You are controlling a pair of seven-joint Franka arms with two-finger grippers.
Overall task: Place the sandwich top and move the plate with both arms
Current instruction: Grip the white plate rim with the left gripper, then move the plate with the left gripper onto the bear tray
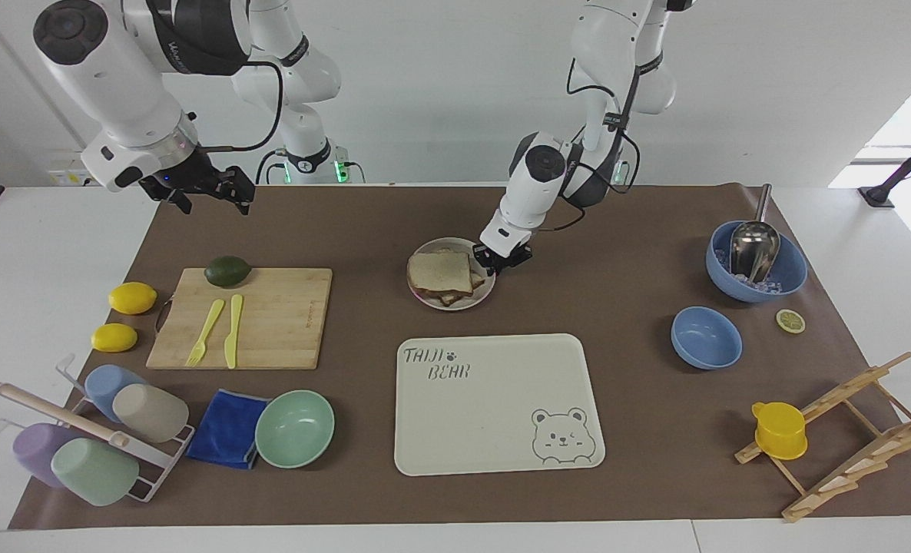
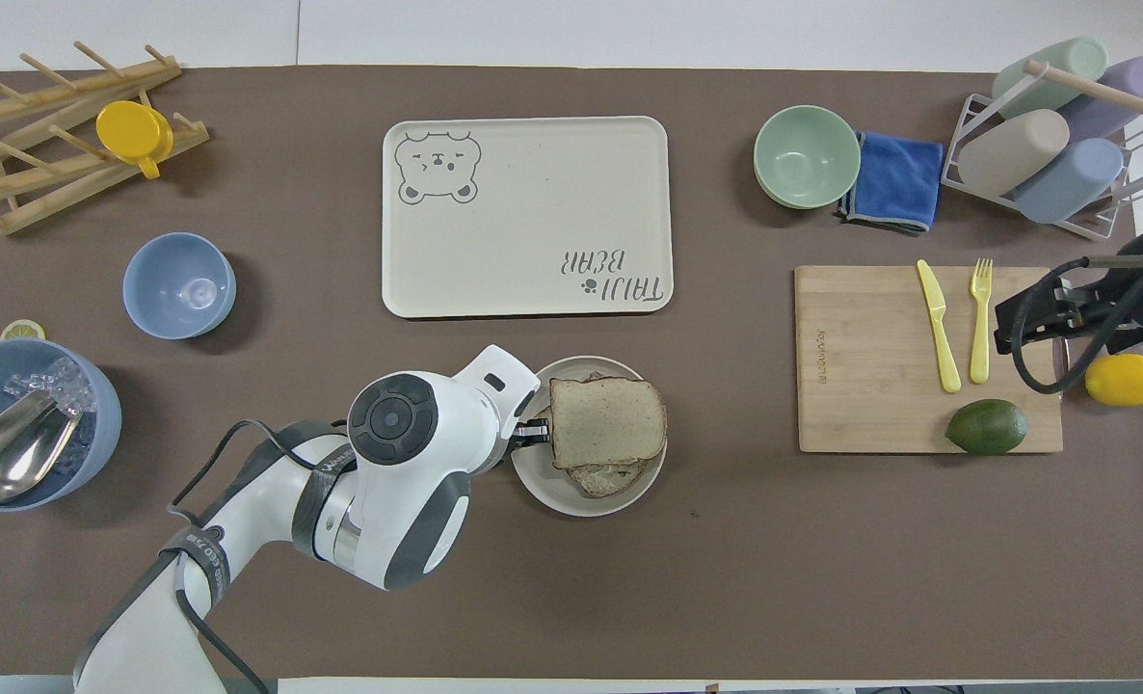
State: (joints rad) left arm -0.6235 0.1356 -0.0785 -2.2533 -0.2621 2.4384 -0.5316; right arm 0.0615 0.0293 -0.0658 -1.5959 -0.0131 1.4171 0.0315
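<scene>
The sandwich top (image 1: 440,270), a light brown bread slice, lies on another slice on the small round plate (image 1: 467,301) mid-table; it also shows in the overhead view (image 2: 608,421), as does the plate (image 2: 571,496). My left gripper (image 1: 501,259) is low at the plate's rim on the left arm's side, its fingers closed on the rim; in the overhead view (image 2: 533,434) the wrist covers most of it. My right gripper (image 1: 208,196) is open and empty, raised over the right arm's end of the table and waiting; it shows at the overhead view's edge (image 2: 1029,313).
The cream bear-print tray (image 1: 494,399) lies farther from the robots than the plate. A cutting board (image 1: 271,322) holds an avocado (image 1: 227,270), fork and knife. A mint bowl (image 1: 294,428), blue cloth, cup rack, two lemons, two blue bowls (image 1: 705,336) and a wooden rack stand around.
</scene>
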